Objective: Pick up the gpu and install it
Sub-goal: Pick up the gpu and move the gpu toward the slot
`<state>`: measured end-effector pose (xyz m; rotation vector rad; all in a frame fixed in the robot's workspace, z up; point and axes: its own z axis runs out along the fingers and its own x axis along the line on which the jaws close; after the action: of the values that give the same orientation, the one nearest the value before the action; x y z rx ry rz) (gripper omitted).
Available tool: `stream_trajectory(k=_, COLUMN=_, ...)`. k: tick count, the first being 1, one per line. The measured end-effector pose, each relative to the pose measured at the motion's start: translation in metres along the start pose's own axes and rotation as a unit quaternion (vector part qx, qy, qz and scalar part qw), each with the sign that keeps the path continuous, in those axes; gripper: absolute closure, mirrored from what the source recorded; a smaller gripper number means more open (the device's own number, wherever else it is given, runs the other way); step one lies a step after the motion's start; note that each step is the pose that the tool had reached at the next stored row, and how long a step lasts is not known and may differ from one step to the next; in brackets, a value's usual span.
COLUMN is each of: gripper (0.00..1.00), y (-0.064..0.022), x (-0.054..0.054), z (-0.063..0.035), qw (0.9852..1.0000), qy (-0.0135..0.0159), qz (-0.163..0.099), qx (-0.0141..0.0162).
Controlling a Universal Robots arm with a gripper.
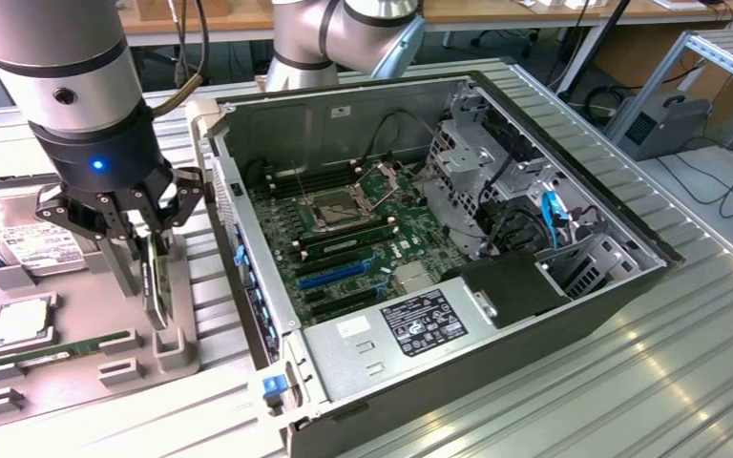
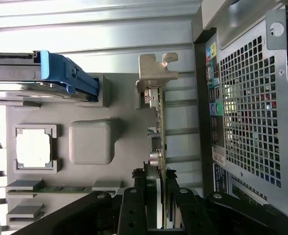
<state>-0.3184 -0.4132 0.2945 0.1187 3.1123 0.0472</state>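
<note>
The gpu hangs on edge above the grey holder tray at the exterior view's left, a slim dark card. In the wrist view I look along the gpu's thin top edge to its pale metal bracket at the far end. My gripper hangs straight down over it, one finger on each side of the card. The fingers press against the card's two faces, so the gripper is shut on it. The card is lifted out of its tray slot.
The open PC case lies at the exterior view's right, with the motherboard and its blue slot showing. The tray holds a hard drive, a processor and a green memory stick. The case's rear grille stands close beside the card.
</note>
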Motion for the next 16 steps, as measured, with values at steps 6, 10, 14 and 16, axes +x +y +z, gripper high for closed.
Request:
stream_trajectory(k=6, gripper=0.73, y=0.0001, x=-0.0001, z=-0.0037, qw=1.0000, qy=0.0000, qz=0.000, qx=0.0000)
stream_trajectory(k=10, gripper=0.73, y=0.0002, x=-0.0002, z=-0.0059, qw=1.0000, qy=0.0000, qz=0.000, qx=0.0000)
stream_trajectory(k=14, gripper=0.73, y=0.0003, x=-0.0003, z=-0.0078, qw=1.0000, qy=0.0000, qz=0.000, qx=0.0000)
stream_trajectory(k=16, gripper=0.73, y=0.0003, x=-0.0004, z=-0.0094, qw=1.0000, qy=0.0000, qz=0.000, qx=0.0000)
